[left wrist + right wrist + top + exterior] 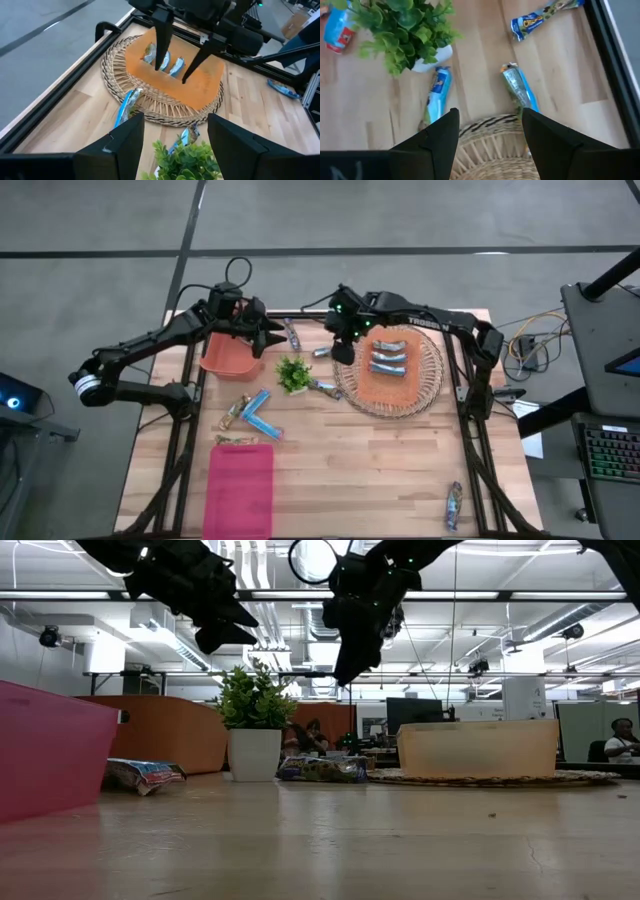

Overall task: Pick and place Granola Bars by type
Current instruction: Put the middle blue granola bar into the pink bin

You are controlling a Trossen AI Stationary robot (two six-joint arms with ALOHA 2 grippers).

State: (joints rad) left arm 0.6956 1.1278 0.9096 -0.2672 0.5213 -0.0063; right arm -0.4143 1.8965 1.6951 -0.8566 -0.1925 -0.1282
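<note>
Three silver-blue granola bars lie in an orange bin on a wicker tray. Another silver-blue bar lies on the table at the tray's rim, and one lies beside the small green plant. Bright blue and tan bars are scattered on the table's left half. My right gripper hangs open, high above the tray's left edge. My left gripper is open over the other orange bin, its fingers wide apart.
A pink bin sits at the near left. One bar lies near the far edge and another near the right corner. In the low view both grippers hang well above the table. People sit in the room behind.
</note>
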